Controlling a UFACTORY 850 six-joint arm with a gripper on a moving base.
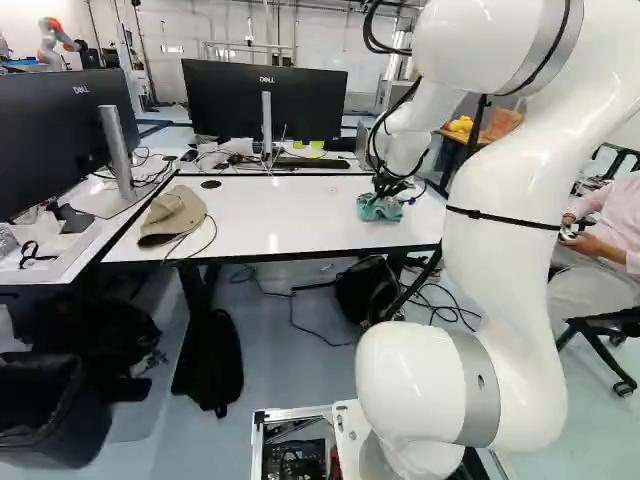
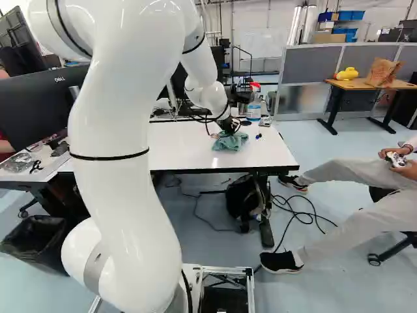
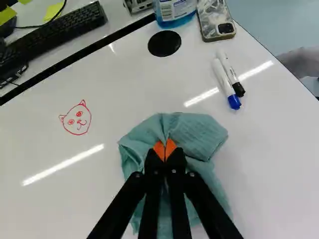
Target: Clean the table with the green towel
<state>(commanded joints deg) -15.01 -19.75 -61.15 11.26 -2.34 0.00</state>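
Green towel (image 3: 194, 134) bunches under your gripper (image 3: 165, 149), and you have a fold of it pinched between the orange pads (image 3: 158, 149), so you need no reach for it. It lies on the white table (image 3: 124, 79), toward its right end, as the right base view shows. What your next move turns on is the red cat-face drawing (image 3: 76, 119): it sits beside the gripper and slightly ahead of its tips, apart from the cloth, on the side away from the two markers (image 3: 222, 82) (image 3: 232, 74). You have just the one arm, so the wipe falls to it.

As for the towel's own lie, it is crumpled, but its longer run seems to go from just ahead of the tips back beneath the fingers. One thick folded flap points off toward the markers, so the cloth's bulk is not turned to the drawing.

You are probably at the start of wiping, since the red lines are on the table. Your likely move is a sideways sweep, keeping the towel pressed flat. Watch that the loose flap doesn't curl under, or brush the markers if you swing back their way; the bare tips could ride on the surface if the fold slips.
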